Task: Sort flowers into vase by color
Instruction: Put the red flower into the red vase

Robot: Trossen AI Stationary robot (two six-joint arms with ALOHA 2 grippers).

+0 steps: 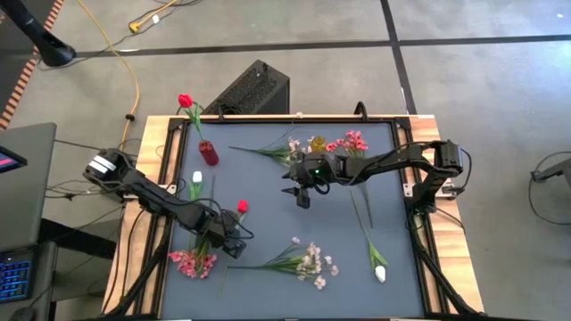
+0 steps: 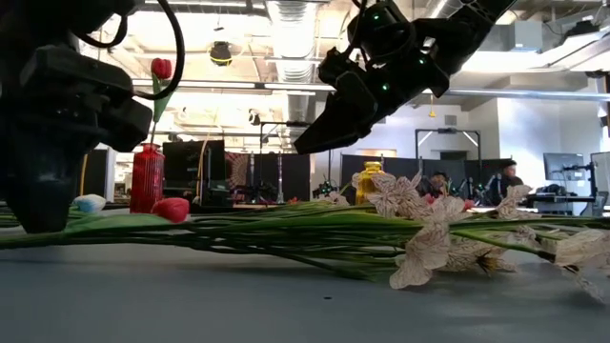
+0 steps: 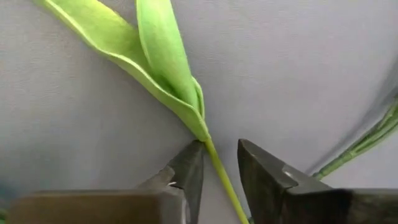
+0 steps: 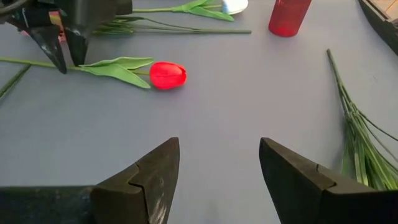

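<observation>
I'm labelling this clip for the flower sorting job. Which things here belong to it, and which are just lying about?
Part of the job:
- red tulip, left gripper around its stem
- red vase holding a tulip
- yellow vase
- white tulips
- pink sprays
- pale spray

Lying about:
- black box
- yellow cable
- right gripper, waiting open

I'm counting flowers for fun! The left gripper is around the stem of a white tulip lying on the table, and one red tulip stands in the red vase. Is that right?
Not quite. The tulip whose stem sits between the left gripper fingers is red, not white, as the right wrist view shows. The rest holds: it lies on the table, and one red tulip stands in the red vase.
</observation>
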